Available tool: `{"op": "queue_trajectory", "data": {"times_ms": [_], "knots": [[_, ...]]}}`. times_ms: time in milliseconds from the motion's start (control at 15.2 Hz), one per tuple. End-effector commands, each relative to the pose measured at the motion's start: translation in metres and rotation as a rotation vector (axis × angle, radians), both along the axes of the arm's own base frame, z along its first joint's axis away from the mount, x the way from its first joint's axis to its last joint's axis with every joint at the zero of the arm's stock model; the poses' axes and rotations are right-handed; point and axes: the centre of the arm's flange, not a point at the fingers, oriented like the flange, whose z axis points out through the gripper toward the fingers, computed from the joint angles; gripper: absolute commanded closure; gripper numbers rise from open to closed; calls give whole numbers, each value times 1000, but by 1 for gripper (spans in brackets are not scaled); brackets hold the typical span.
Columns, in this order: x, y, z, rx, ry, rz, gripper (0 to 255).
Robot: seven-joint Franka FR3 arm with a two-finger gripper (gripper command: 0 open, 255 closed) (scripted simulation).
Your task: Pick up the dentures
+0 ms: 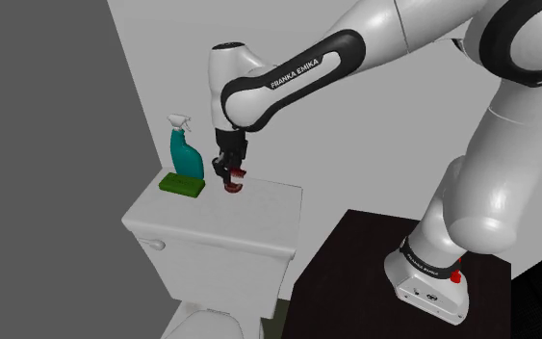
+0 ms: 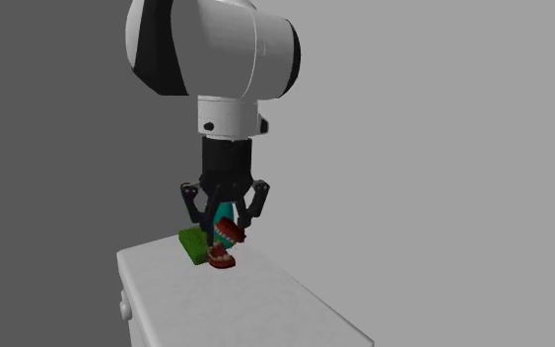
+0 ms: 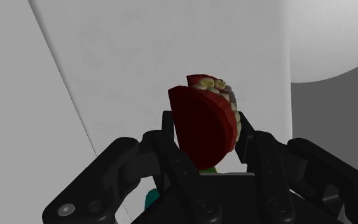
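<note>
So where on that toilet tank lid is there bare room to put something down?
The tank lid is bare from the dentures to its edge on the shoulder view's right. Crowded: the opposite end, with spray bottle, green sponge and the gripper clasping the dentures.

obstacles: spray bottle [image 1: 184,149], green sponge [image 1: 181,185] beside tool [image 1: 232,176] | free: tank lid [image 1: 264,217] toward shoulder view's right

Glossy dark-red dentures [image 3: 203,124], matt black end effector [image 3: 207,132], smooth white tank lid [image 1: 259,207].
</note>
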Motion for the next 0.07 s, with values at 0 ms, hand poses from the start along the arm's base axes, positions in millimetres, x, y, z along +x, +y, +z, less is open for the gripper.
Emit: {"op": "queue_trajectory", "data": {"times_ms": [0], "knots": [[0, 0, 2, 0, 0, 0, 255]]}}
